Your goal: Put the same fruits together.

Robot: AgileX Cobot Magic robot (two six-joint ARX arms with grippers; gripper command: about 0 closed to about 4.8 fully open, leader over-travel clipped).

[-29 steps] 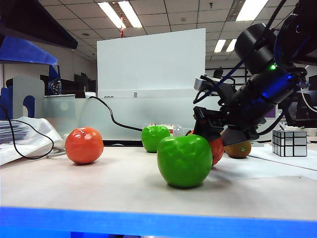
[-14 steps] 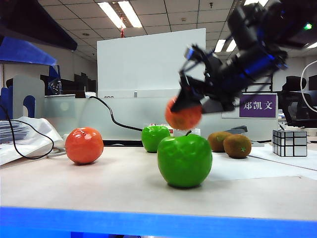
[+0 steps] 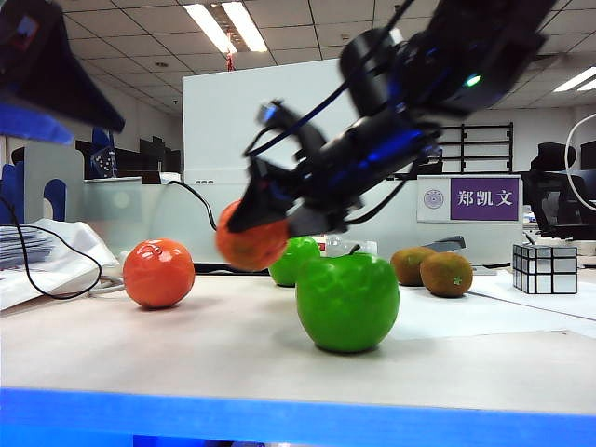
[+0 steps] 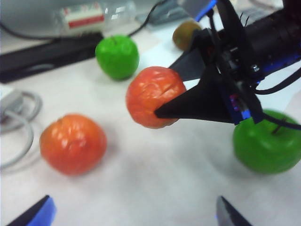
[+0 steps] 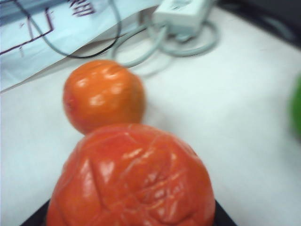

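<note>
Clutter first: your right claw (image 4: 162, 110) pinches one glossy orange-red round toy fruit (image 3: 250, 244) in the air above the pale worktop (image 3: 233, 345), between its resting twin (image 3: 158, 273) and the far shiny green apple (image 3: 292, 259). The near green apple (image 3: 346, 301), stem up, stands just beside its path. Two fuzzy brown kiwis (image 3: 433, 270) lie together near a silver mirror cube (image 3: 545, 268). Your left claw (image 4: 131, 214) hovers above, fingers spread, empty.
</note>
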